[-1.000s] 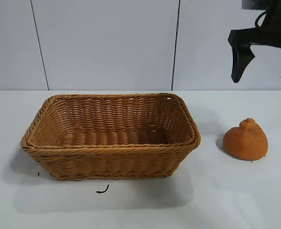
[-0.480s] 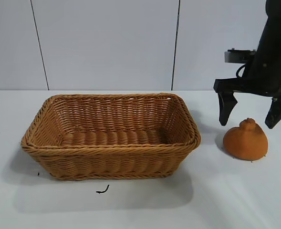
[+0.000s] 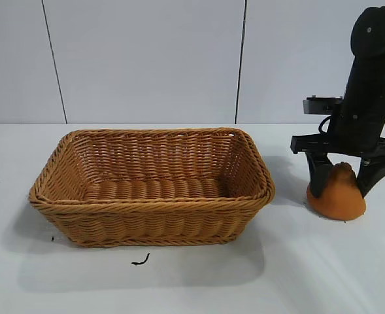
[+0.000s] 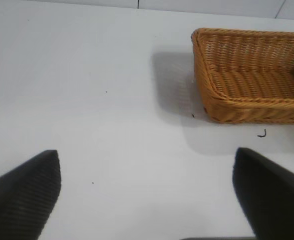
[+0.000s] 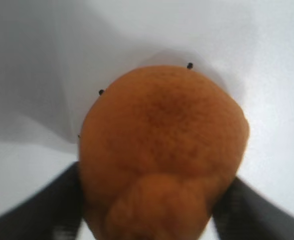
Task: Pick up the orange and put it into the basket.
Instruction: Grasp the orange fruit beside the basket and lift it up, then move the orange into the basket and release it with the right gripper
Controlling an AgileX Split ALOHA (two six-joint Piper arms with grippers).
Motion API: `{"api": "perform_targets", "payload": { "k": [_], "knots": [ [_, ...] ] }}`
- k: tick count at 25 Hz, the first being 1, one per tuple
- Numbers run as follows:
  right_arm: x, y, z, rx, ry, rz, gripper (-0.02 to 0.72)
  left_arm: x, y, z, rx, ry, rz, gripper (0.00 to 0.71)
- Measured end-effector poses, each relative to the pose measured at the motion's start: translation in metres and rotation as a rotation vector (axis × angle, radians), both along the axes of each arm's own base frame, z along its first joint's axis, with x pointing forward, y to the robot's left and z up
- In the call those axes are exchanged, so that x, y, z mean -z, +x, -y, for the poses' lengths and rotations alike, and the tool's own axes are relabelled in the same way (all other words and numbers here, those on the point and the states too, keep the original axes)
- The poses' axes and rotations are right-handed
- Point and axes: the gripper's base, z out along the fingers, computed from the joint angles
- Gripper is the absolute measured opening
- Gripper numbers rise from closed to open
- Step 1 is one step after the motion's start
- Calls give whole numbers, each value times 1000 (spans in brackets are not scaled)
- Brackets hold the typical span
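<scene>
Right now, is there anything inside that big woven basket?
The tan wicker basket shows only bare woven floor. Its near wall hides the front strip. The knobby orange fruit sits on the table outside it, between the right gripper's closing fingers.

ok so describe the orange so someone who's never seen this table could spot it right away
Start at the big wicker basket on the white table; look to its right. There the right end effector straddles the orange, one black finger on each side. It is the only fruit: small, matte orange, with a bumpy knob on top.
</scene>
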Motion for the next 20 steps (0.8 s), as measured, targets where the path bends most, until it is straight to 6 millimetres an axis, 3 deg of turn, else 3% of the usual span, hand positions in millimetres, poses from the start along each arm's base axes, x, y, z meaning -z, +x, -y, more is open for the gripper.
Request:
{"api": "perform_targets", "payload": {
  "k": [8,9,15,20],
  "knots": [
    [-40,-2,0,-2,4,77,112,0,0,0,0,0,0,673],
    [-65,-3,1,-3,8,121,111,0,0,0,0,0,0,673],
    [-147,-5,0,-15,28,287,111,0,0,0,0,0,0,673],
    [-181,-1,-6,-20,95,357,111,0,0,0,0,0,0,673]
  ]
}}
